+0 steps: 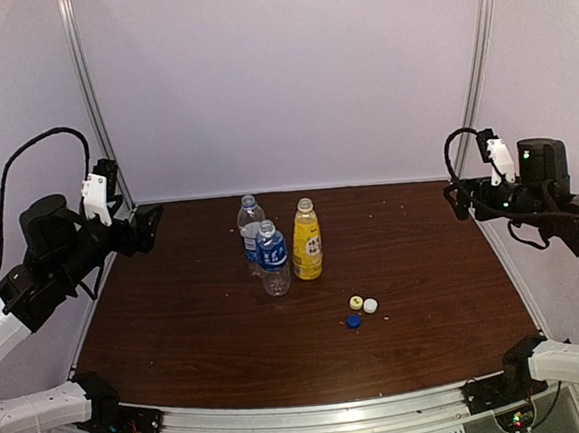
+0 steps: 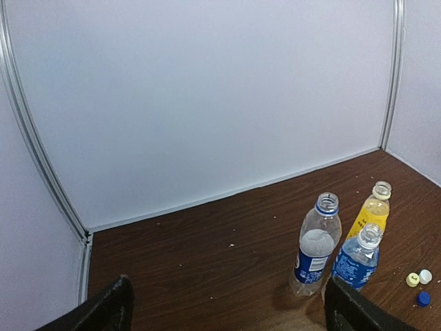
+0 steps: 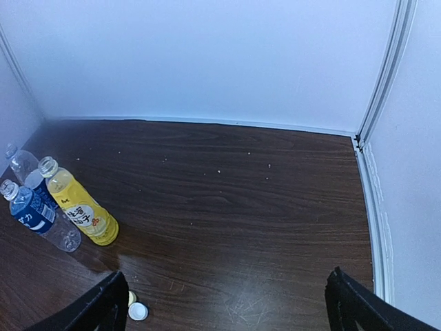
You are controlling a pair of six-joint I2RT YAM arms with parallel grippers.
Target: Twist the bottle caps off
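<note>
Three uncapped bottles stand upright mid-table: a yellow-orange bottle (image 1: 306, 240), a short clear blue-labelled bottle (image 1: 272, 258) and a taller clear bottle (image 1: 251, 227) behind it. A yellow cap (image 1: 356, 302), a white cap (image 1: 371, 305) and a blue cap (image 1: 353, 322) lie loose on the table, right of and nearer than the bottles. My left gripper (image 1: 150, 227) is open and empty, raised at the far left. My right gripper (image 1: 459, 201) is open and empty, raised at the far right. The left wrist view shows the bottles (image 2: 317, 245) and caps (image 2: 423, 298); the right wrist view shows the white cap (image 3: 138, 312).
The dark wooden table (image 1: 424, 266) is bounded by white walls at the back and sides, with metal corner rails (image 1: 91, 112). The arm bases sit at the near edge.
</note>
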